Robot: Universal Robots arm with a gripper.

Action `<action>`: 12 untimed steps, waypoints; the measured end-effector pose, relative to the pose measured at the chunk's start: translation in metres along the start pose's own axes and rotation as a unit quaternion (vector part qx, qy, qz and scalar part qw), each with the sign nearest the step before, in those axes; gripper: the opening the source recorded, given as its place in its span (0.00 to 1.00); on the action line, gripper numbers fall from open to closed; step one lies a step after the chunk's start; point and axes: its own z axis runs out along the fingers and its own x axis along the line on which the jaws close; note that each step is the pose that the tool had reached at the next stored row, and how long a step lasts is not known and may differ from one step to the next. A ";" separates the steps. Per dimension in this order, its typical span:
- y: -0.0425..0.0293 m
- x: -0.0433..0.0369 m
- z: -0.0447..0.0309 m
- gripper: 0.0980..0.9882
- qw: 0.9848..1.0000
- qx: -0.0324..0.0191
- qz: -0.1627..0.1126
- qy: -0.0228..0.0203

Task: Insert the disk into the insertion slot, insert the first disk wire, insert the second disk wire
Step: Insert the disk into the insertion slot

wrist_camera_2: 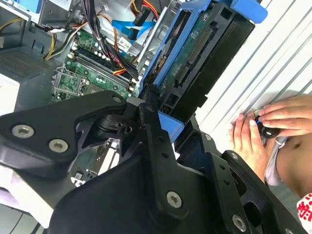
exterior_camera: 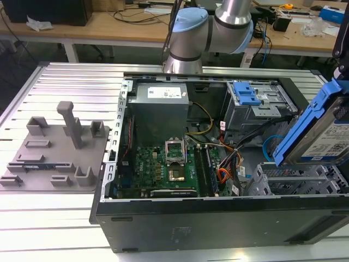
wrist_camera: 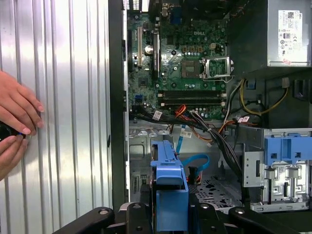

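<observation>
Arm has the disk (exterior_camera: 326, 135) in the air at the exterior view's right, tilted steeply, above and just beside the insertion slot (exterior_camera: 297, 179). It's not seated. Jaws are closed on one end of the blue carrier. The second wrist view shows the gripper (wrist_camera_2: 163, 111) clamped across the frame, with the disk's circuit-board side toward the camera. Gripping at the end probably leaves the carrier's long sides free to ride into the cage, and the tilt probably keeps it clear of the case (exterior_camera: 218, 224) wall on the way in (a judgement, no way to confirm it from here). In the first wrist view the carrier sits edge-on over the perforated cage floor, and the upper bay with the blue latch (wrist_camera: 282, 151) is off to one side, well clear. The second disk wire (wrist_camera: 197, 160) loops loose over the cage just beyond the carrier, so it could snag. The first disk wire (exterior_camera: 223, 176) lies between the motherboard (exterior_camera: 169, 164) and the cage, and neither wire is on the disk. A person's hands (wrist_camera: 14, 122) rest on the slatted desk (exterior_camera: 54, 218) outside the case, well apart from the jaws, around a small dark object that can't be identified.
</observation>
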 end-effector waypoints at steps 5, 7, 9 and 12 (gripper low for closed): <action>0.0002 -0.0059 0.0024 0.30 1.000 -0.001 0.000 0.000; 0.0003 -0.0060 0.0038 0.30 1.000 -0.002 0.000 0.000; 0.0002 -0.0060 0.0059 0.30 1.000 -0.004 -0.001 0.000; -0.0002 -0.0059 0.0085 0.30 1.000 -0.005 -0.002 0.000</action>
